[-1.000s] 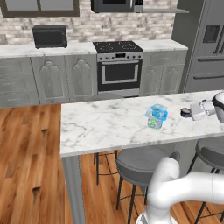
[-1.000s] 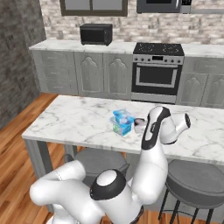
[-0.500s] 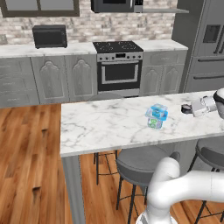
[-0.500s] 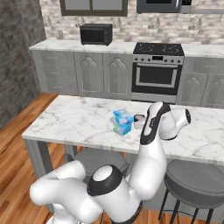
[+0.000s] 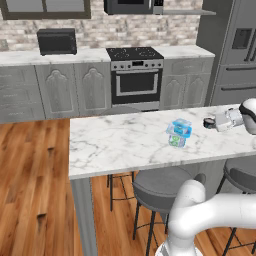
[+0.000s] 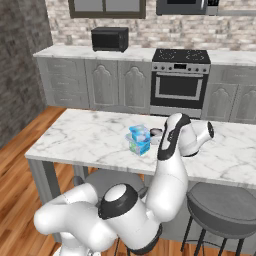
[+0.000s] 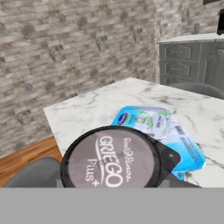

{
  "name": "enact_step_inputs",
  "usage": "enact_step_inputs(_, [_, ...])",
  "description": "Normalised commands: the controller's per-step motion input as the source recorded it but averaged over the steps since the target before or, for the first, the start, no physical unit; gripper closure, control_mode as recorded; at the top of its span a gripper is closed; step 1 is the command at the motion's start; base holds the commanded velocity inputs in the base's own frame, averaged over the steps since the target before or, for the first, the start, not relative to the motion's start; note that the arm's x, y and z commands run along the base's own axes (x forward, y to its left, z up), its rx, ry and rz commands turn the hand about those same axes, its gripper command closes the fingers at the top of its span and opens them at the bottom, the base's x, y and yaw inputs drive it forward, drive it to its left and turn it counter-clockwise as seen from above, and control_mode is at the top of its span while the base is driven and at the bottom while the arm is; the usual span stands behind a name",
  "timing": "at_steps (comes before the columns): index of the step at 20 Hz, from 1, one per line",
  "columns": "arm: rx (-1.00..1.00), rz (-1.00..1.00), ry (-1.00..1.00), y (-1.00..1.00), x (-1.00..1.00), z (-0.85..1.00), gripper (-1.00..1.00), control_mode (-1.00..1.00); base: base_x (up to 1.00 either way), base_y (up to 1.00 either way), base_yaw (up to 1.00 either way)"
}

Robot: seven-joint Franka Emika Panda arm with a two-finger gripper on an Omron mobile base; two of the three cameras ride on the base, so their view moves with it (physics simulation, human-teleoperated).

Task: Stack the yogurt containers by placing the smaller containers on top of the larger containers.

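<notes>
Grey kitchen, wood floor (image 5: 30, 170), oven (image 5: 136, 80) and black microwave (image 5: 56, 41) along the back wall, two stools (image 5: 160, 182) under a white marble bench (image 5: 115, 142). Three yogurt tubs in all. The tool (image 5: 212, 122) was clamped on one, a dark-lidded tub (image 7: 111, 164) reading "GRIEGO Plus+". The other two sat together on the bench at the tool's 9 o'clock in the left base view: a blue tub (image 5: 180, 127) touching a green-labelled tub (image 5: 175, 141), seemingly on top of it. Their small print was too blurry to read.
</notes>
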Motion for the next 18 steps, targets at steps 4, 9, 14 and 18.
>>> enact_step_inputs(4, [0.00, 0.00, 0.00, 0.17, 0.17, 0.00, 1.00, -1.00, 0.00, 0.00, 0.00])
enact_step_inputs(9, [0.00, 0.00, 0.00, 0.11, 0.13, 0.03, 1.00, -1.00, 0.00, 0.00, 0.00])
enact_step_inputs(14, [0.00, 0.00, 0.00, 0.06, 0.14, 0.03, 1.00, -1.00, 0.00, 0.00, 0.00])
enact_step_inputs(18, [-0.01, 0.00, 0.00, 0.10, 0.34, 0.00, 1.00, -1.00, 0.00, 0.00, 0.00])
